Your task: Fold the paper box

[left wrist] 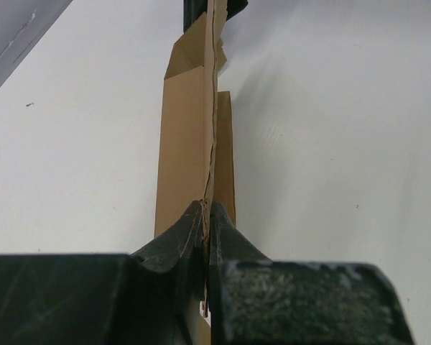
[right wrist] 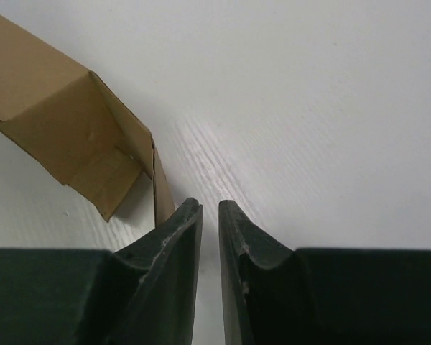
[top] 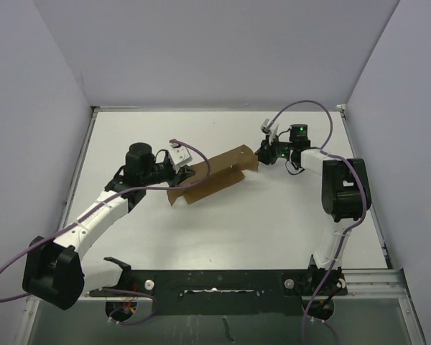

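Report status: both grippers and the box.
Left gripper shut on the paper box edge. Right gripper slightly open, empty, beside its far end. No obstruction seen.

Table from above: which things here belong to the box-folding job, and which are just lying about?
Part of the job:
- paper box
- left arm, jaws shut on the box's edge
- right arm, jaws slightly apart beside the box's far end

Just there:
- purple cables
- black rail at the near edge
- white table
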